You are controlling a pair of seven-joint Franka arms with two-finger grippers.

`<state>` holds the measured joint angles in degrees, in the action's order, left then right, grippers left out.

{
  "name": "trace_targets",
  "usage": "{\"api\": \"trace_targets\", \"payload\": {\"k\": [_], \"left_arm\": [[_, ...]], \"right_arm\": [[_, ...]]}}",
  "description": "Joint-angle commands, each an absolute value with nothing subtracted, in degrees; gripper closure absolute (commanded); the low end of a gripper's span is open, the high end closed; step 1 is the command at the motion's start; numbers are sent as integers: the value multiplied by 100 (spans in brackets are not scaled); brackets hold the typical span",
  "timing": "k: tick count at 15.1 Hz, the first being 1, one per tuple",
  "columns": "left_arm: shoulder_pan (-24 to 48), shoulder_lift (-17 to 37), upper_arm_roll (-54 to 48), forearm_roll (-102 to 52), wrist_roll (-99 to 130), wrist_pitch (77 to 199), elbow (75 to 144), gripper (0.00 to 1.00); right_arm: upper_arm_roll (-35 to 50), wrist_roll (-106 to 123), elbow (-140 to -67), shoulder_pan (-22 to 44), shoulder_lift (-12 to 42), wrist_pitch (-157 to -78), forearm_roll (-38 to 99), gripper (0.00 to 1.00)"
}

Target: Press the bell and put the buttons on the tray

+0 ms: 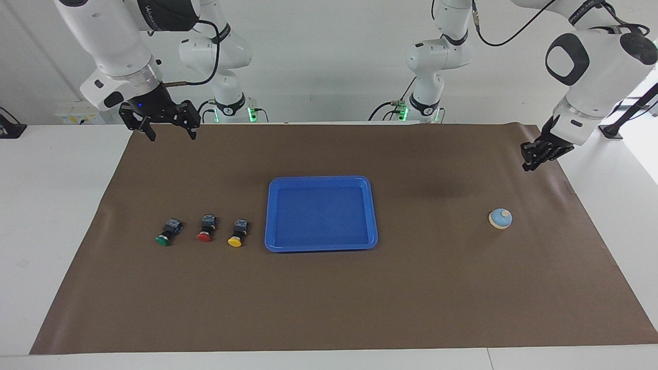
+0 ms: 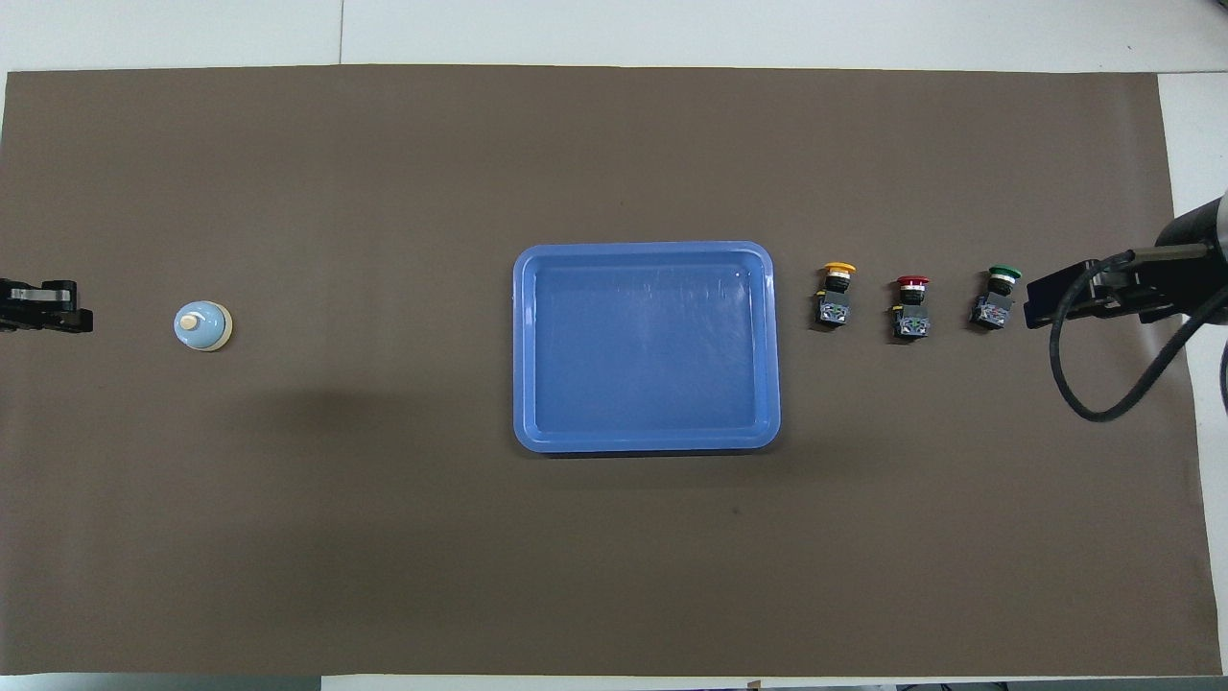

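Hanging raised with fingers wide, your right gripper (image 1: 168, 128) has the green button (image 1: 168, 232), red button (image 1: 206, 228) and yellow button (image 1: 238, 233) below it, lined beside the blue tray (image 1: 371, 216) for easy picking. Left gripper (image 1: 540, 156), fingers seemingly together, waits over the mat's edge.

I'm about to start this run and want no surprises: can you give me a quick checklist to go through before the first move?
1. Bell upright and uncovered, toward the left arm's end: ok.
2. Left gripper raised over the mat's edge, touching nothing: ok; whether its fingers are shut for pressing: cannot tell.
3. Right gripper open, holding nothing, in the air: ok.
4. Green button, red button and yellow button in a row beside the tray, apart from each other: ok.
5. Tray with nothing in it: ok.
6. Buttons on tray: not ok, none yet.
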<state>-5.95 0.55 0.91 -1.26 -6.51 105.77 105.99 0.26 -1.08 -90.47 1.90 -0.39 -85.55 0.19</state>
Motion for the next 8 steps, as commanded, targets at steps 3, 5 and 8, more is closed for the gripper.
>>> {"api": "trace_targets", "payload": {"k": [3,5,8], "left_arm": [[-703,939,53,-53,-976,11652,10705,100],[-721,1002,53,-53,-976,12048,10950,100],[-721,1239,53,-44,-984,12330,11092,100]], "right_arm": [[70,-193,-9202,123,-185,-8543,53,0],[70,-193,-9202,123,-185,-8543,53,0],[79,-193,-9202,132,-185,-8543,53,0]]}}
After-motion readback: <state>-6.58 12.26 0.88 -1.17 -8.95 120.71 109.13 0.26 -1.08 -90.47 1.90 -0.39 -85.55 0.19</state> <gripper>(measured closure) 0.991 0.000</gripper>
